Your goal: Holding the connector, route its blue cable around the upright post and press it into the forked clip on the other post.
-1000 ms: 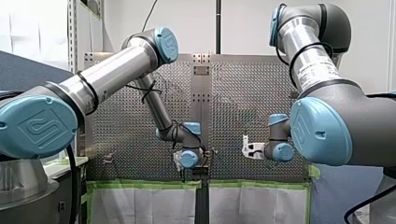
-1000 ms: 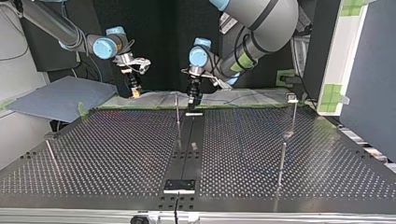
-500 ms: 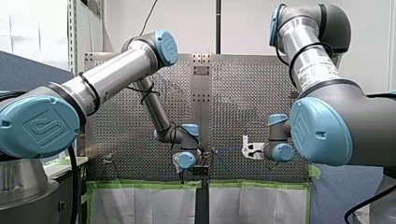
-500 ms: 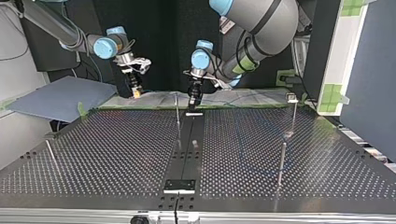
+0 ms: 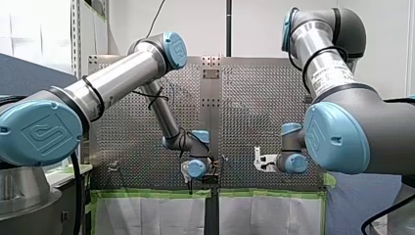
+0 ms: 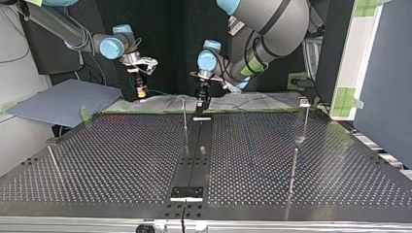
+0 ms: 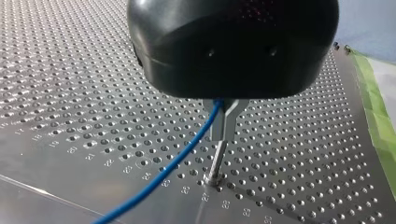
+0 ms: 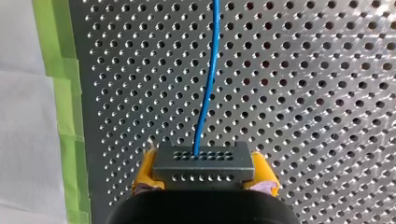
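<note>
Top view, L→R. My right gripper sits up off the table edge, yellow-pad fingers clamped on connector. Blue cable leads straight out ahead, prob. held taut. Mid: upright post. Just beside it my left gripper, low, metal fingers together on cable, likely to steer it round post. Far right: post w/ head, prob. the clip; no cable seen at it.

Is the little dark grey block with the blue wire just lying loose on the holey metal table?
No, the dark grey connector block sits clamped between the yellow pads of my right gripper.
</note>
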{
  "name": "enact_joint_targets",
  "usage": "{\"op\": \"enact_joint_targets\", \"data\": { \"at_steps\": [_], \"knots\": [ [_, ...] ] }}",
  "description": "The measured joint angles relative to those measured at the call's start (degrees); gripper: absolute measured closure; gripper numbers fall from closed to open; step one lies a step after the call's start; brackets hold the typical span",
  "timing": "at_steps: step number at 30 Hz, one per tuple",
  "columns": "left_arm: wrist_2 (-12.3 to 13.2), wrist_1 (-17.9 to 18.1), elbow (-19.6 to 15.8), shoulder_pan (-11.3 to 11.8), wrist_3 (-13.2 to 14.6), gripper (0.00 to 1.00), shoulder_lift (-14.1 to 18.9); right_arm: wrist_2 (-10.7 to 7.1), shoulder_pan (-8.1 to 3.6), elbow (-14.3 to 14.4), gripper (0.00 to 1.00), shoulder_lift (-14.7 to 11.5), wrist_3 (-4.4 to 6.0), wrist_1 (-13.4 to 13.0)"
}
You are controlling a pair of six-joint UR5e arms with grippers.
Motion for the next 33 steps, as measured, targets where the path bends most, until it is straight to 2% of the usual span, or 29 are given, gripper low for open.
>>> {"op": "enact_joint_targets", "data": {
  "at_steps": [16,33],
  "knots": [
    [0.9,1.0,0.9,1.5,-0.1,1.00,0.0,-0.33,-0.59,-1.8,1.00,0.4,0.35,-0.5],
    [2.0,-2.3,5.4,2.1,0.0,1.00,0.0,-1.10,-0.83,-5.4,1.00,0.4,0.47,1.2]
  ]
}}
